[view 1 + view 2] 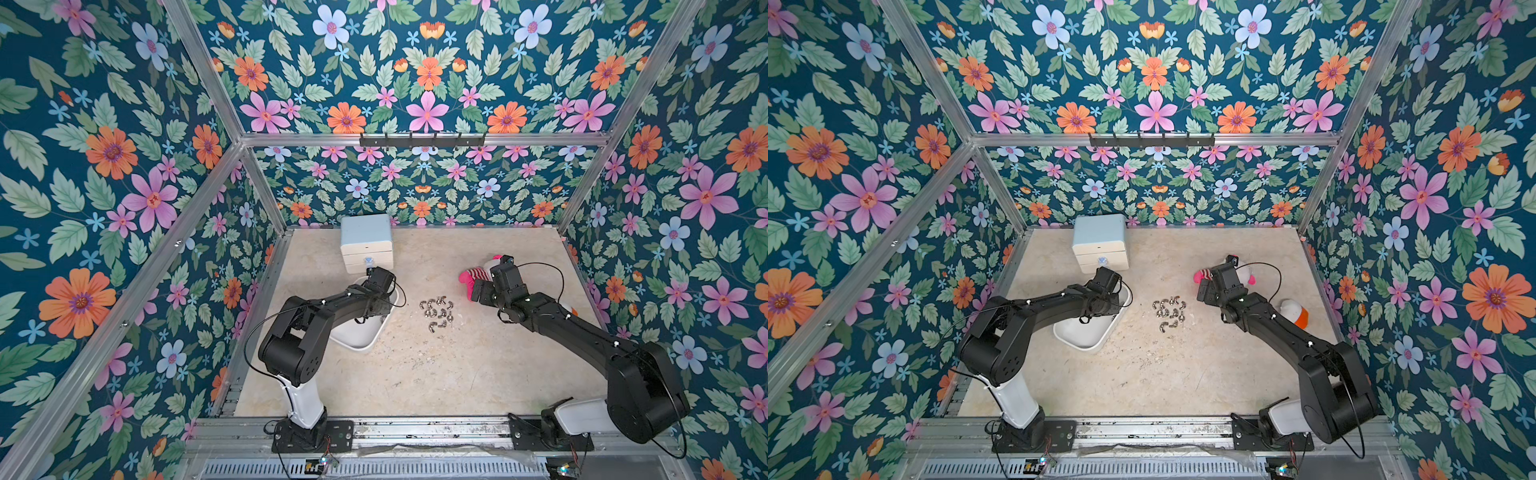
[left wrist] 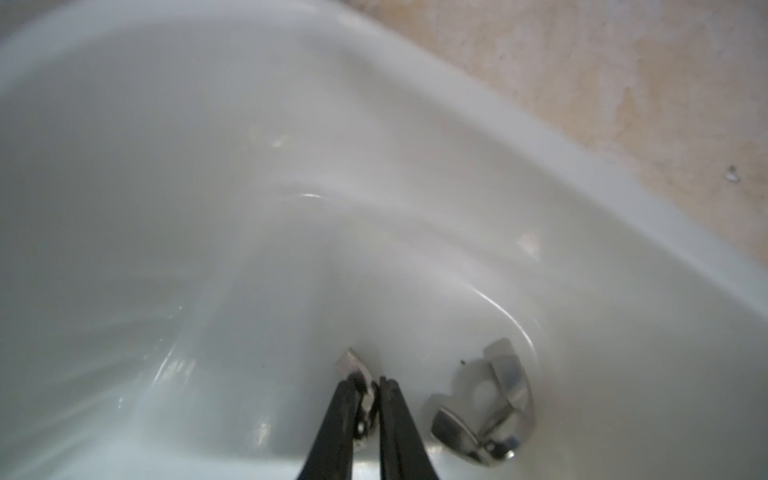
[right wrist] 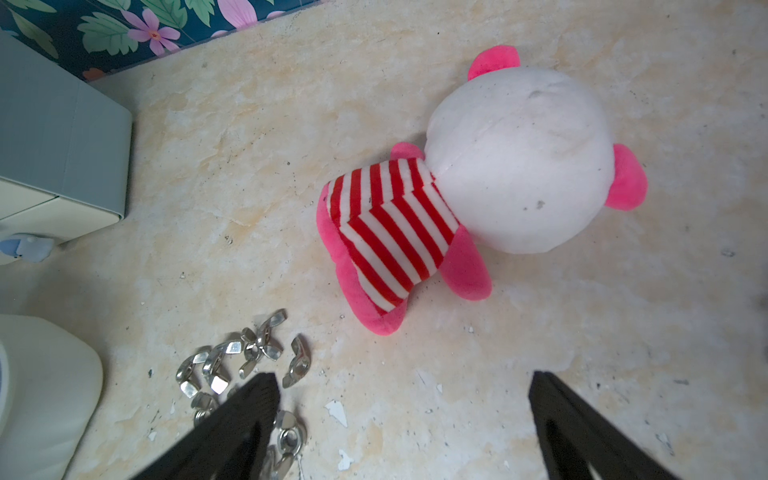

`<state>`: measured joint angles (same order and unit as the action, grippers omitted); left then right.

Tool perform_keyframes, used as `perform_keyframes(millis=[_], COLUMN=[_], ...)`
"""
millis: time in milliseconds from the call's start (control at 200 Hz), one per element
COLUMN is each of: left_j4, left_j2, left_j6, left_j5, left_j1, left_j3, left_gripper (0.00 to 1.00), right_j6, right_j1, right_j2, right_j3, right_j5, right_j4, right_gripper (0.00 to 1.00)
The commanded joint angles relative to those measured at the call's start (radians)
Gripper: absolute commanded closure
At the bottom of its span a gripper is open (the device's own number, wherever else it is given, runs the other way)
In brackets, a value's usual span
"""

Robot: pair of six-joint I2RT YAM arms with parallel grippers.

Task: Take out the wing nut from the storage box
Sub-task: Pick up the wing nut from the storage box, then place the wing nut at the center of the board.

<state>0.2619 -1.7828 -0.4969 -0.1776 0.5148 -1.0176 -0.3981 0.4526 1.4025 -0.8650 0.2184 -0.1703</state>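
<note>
left tool [image 2: 376, 380]: pinched tight on wing nut [image 2: 352, 362] inside box [image 2: 208, 166] | right tool [image 3: 403, 380]: jaws wide, holding nothing, over counter [image 3: 332, 124] near plush [image 3: 511, 166]

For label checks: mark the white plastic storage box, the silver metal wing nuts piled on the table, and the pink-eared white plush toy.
white plastic storage box [image 1: 1079, 332]: a top view, bare floor.
silver wing nut pile [image 1: 437, 312]: a top view, middle.
plush toy [image 3: 515, 166]: right wrist view, head.

Can see little of the storage box [image 1: 359, 338] in both top views, mostly covered by the left arm [image 1: 328, 305]. Blurred and mostly buried between the left gripper [image 2: 371, 380] tips, wrist view: the wing nut [image 2: 353, 365].
</note>
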Motion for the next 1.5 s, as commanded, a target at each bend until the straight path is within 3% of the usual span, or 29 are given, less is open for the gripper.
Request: perform_keyframes(millis=[0, 570, 815, 1206, 1496], left_j4=[0.054, 0.144, 0.175, 0.204, 0.17], left_j2=[0.016, 0.173, 0.239, 0.158, 0.051], left_j6=[0.003, 0.02, 0.024, 0.01, -0.027], left_j5=[0.008, -0.005, 0.019, -0.038, -0.004], left_j1=[-0.002, 0.001, 0.065, 0.256, 0.297], left_j3=[0.001, -0.065, -0.148, -0.256, -0.246], left_gripper=[0.87, 0.91, 0.91, 0.9, 0.91], right_j6=[0.002, -0.001, -0.007, -0.007, -0.007], right_j1=[0.0, 0.0, 0.001, 0.0, 0.001], right_j2=[-0.008, -0.005, 0.002, 0.003, -0.007], right_j3=[0.006, 0.006, 0.007, 0.006, 0.011], right_j5=[0.018, 0.013, 0.007, 0.004, 0.005], right_j4=[-0.006, 0.002, 0.012, 0.014, 0.012], right_gripper=[0.01, 0.01, 0.01, 0.01, 0.01])
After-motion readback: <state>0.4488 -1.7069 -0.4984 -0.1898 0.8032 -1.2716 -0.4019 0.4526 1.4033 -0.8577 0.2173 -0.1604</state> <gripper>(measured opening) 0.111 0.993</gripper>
